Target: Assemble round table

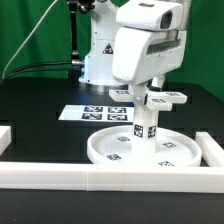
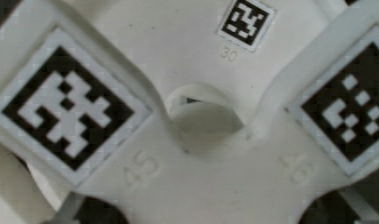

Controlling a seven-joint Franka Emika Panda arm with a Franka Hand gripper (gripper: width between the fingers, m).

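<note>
Three stiff, light plastic parts stack up: disc [image 1: 140,150], leg [image 1: 147,122], cross foot [image 1: 160,97] held beneath our gripper [image 1: 152,92]; fingers closed on it. We'd grip its hub [image 2: 207,120], not arms at 3 o'clock.

the white panda arm [image 1: 120,45] rises from its base at about 11 o'clock in the exterior view and bends forward, its bulky wrist section hanging at 12 o'clock over the middle of the scene. the wrist points straight down, and the gripper [image 1: 143,93] sits below it, close to the picture's centre. its fingers [image 1: 135,92] point down; they are closed on the cross foot. the wrist view shows both fingertips at its bottom edge.
</note>
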